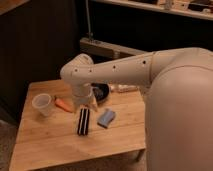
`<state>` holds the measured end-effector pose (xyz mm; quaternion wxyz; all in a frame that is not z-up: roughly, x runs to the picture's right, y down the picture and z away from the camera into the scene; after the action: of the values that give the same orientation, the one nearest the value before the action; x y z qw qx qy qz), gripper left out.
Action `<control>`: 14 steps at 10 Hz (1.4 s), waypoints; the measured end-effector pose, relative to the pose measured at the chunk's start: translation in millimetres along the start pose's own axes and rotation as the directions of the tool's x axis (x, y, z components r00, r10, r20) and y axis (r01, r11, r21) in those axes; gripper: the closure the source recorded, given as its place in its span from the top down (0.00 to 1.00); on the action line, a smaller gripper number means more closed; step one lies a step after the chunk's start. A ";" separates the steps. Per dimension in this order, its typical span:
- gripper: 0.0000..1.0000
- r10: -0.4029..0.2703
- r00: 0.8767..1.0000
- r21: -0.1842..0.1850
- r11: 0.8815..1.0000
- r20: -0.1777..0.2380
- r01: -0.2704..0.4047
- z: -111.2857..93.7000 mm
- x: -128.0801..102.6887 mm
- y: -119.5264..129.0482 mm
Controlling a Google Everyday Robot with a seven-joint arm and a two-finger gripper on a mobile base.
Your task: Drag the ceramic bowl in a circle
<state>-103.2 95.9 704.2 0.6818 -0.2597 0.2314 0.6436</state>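
The glossy black ceramic bowl (102,92) sits on the wooden table (50,145) near its far middle, mostly hidden behind my arm. My gripper (90,103) hangs below the white wrist, well above the table. It is not touching the bowl.
A translucent white cup (42,104) stands at the left with an orange item (63,104) beside it. A black-and-white striped bar (83,121) and a blue sponge (106,118) lie in front of the gripper. A clear item (122,88) lies to the right of the bowl. My arm's large white body (180,115) fills the right.
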 end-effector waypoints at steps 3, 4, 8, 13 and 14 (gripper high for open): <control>0.65 0.000 1.000 0.000 1.000 0.000 0.000 0.0 0.0 0.0; 0.65 0.000 1.000 0.000 1.000 0.000 0.000 0.0 0.0 0.0; 0.65 0.010 1.000 -0.003 1.000 0.028 -0.010 -8.3 -9.0 -1.9; 0.65 0.076 0.985 -0.058 0.996 0.154 -0.068 -24.3 -84.7 -47.0; 0.65 0.099 0.981 -0.067 0.994 0.170 -0.088 -20.5 -95.4 -57.4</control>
<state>-51.7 8.2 753.9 0.6602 -0.2119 0.1641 0.7016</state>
